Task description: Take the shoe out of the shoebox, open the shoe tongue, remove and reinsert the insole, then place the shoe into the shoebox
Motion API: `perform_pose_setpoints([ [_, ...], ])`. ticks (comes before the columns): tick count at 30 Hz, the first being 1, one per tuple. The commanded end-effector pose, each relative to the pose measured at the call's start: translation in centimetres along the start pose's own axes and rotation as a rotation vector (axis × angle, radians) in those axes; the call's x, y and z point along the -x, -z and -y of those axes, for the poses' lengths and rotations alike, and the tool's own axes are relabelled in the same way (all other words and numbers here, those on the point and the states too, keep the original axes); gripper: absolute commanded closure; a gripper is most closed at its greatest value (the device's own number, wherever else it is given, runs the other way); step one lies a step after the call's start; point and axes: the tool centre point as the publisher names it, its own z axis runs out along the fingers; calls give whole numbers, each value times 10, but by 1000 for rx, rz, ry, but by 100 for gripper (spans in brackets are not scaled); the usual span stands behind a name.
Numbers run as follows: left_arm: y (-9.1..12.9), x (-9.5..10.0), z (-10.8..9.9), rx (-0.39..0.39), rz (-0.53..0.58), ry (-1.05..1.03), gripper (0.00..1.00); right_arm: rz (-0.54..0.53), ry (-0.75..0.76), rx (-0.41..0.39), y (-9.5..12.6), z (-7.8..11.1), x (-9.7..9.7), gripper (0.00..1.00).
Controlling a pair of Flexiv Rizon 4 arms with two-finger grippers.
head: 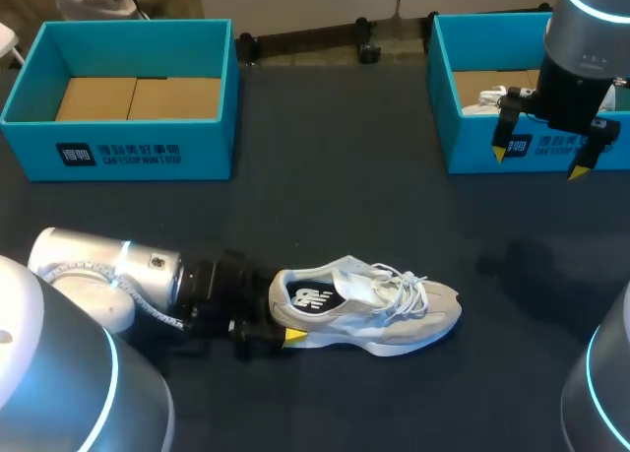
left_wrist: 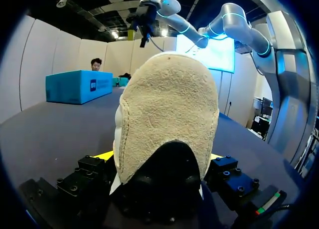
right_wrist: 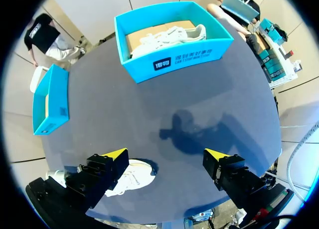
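The shoe is out of its box and lies on its sole on the dark worktop, at about 6 o'clock from the centre, with the toe pointing to 3 o'clock and the heel to 9. The left hand comes in low from 8 o'clock and is closed on the heel. In the left wrist view a yellow tip sits tight against each side of the pale suede heel cup, which looks like a hold meant to steady the shoe while its opening is worked.

The right hand hangs high at 2 o'clock over the front wall of the right shoebox. Its fingers are spread wide and hold nothing, so it is free to come down on the shoe's opening.

The tongue lies under loose laces, and the dark insole is seated inside the collar. I judge the tongue step is next and the insole is not yet out.

An empty shoebox waits at 10 o'clock, while a second white shoe lies in the right one.
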Motion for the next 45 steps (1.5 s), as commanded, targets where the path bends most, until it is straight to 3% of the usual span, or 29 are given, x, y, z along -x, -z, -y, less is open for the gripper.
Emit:
perform_pose_setpoints([
  [1, -7, 0, -2, -8, -10, 0, 0, -1, 0, 0, -1, 0, 0, 0],
  [21, -13, -1, 1, -37, -10, 7, 0, -1, 0, 0, -1, 0, 0, 0],
  [22, -13, 0, 1, -37, -11, 7, 59, -1, 0, 0, -1, 0, 0, 0],
  [23, -13, 0, 0, -36, -13, 7, 100, -1, 0, 0, -1, 0, 0, 0],
  [42, -9, -4, -3, -24, -31, -4, 100, -1, 0, 0, -1, 0, 0, 0],
  [45, -9, -4, -3, -24, -31, -4, 100, 30, 5, -1, 5, 4, -13, 0],
])
